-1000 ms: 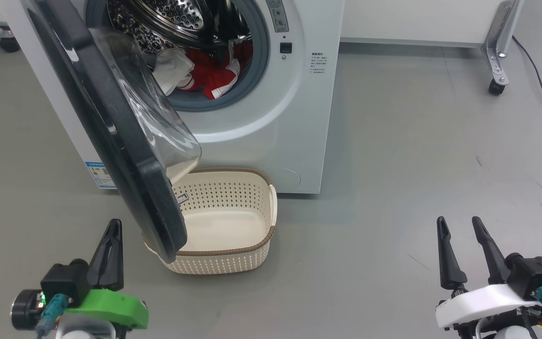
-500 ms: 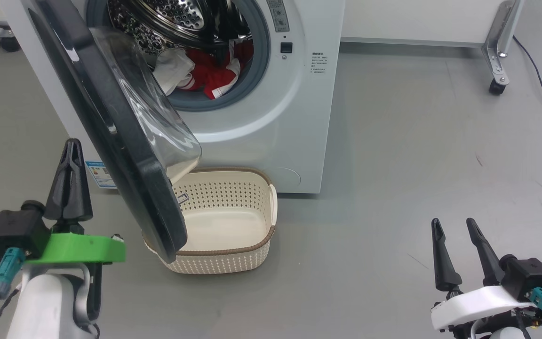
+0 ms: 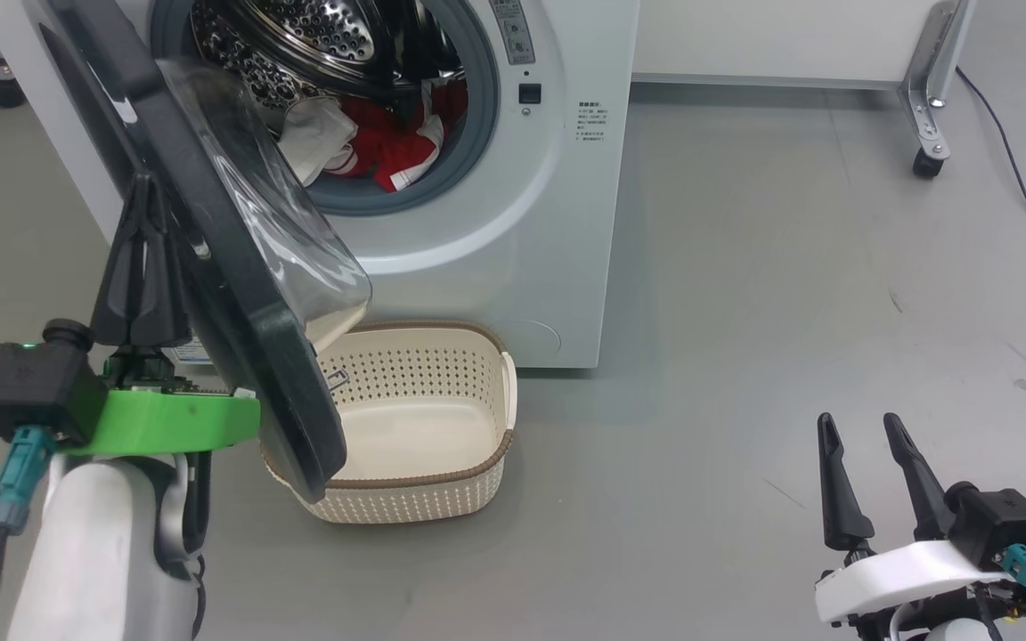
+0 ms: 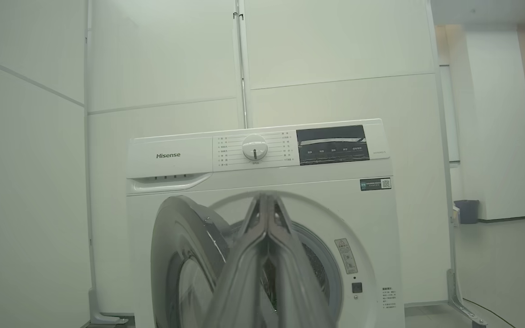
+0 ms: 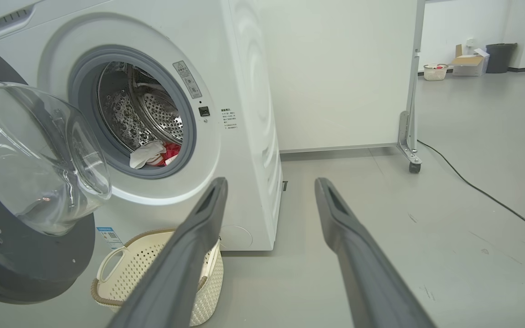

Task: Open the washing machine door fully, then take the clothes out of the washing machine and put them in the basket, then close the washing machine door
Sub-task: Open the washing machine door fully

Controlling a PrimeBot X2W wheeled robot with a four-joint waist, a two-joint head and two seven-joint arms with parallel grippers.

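The white washing machine [image 3: 513, 249] stands at the top of the head view. Its door [image 3: 210, 267], black-rimmed with a clear glass bowl [image 3: 290, 240], hangs partly open toward me. Red and white clothes [image 3: 388, 142] lie in the steel drum. They also appear low in the drum opening as clothes [image 5: 160, 155] in the right wrist view. The cream basket [image 3: 406, 499] sits on the floor under the door, with nothing in it. My left gripper [image 3: 146, 191] is shut and raised beside the door's outer face; contact is unclear. My right gripper [image 3: 859, 423] is open and low at the right.
A white partition on a caster foot [image 3: 923, 133] stands behind at the right, with a black cable [image 3: 1021, 187] trailing across the grey floor. Bare floor lies between the machine and my right arm. Far off are a small basket and a box [image 5: 467, 61].
My left arm has risen from the lower left, its shut fingers now alongside the door's outer face. The head camera has shifted slightly. The right gripper has barely moved.
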